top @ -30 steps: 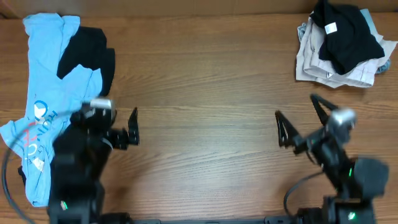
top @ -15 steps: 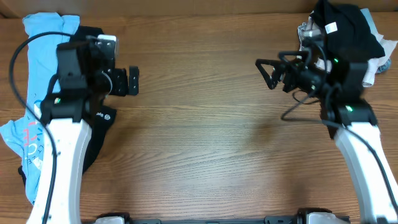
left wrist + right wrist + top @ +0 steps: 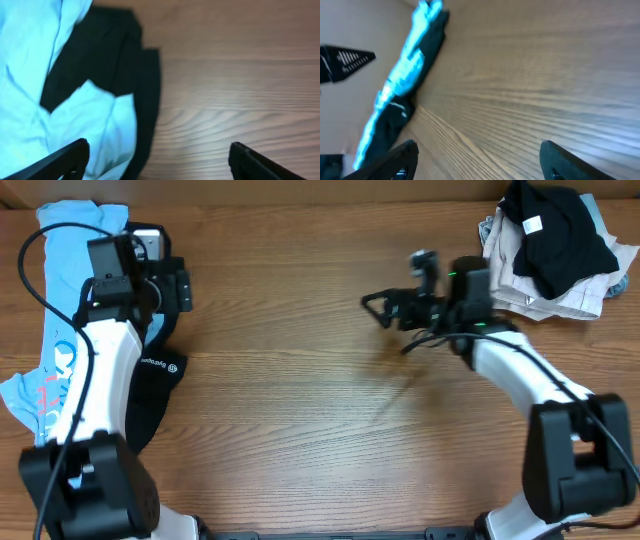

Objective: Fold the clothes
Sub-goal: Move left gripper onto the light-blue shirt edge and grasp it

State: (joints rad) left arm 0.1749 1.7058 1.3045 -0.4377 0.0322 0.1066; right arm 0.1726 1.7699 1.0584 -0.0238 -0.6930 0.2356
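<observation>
Along the left side of the wooden table point(image 3: 300, 430): a light blue T-shirt point(image 3: 65, 275), rumpled, long axis running from the far edge toward the near edge, one end up in the far left corner, the other trailing down beside the base of the left arm point(image 3: 100, 375). White and pink lettering on its near half, partly hidden by that arm. Against its right side and partly beneath it: a black garment point(image 3: 155, 405) with a small white logo, likewise stretched far to near. Same pair from the left wrist: T-shirt point(image 3: 30, 75) filling the left, black garment point(image 3: 117, 55) as a dark band beside it, bare wood to the right. Left gripper point(image 3: 183, 284) above the far end of the black garment, pointing down and toward the far edge. In its own view, left gripper point(image 3: 159, 150) spread wide, one tip over blue cloth, the other over wood, nothing between them; contact with the cloth impossible to judge. Right gripper point(image 3: 375, 310) out over bare wood near mid-table, well apart from both garments, pointing left toward them. From its wrist, right gripper point(image 3: 479, 150) also wide apart and empty, with T-shirt point(image 3: 407, 70) and black garment point(image 3: 395, 125) only a blurred strip across the wood. In the far right corner, a heap of other clothes point(image 3: 520, 280): pale pieces under a black one with a white tag.
</observation>
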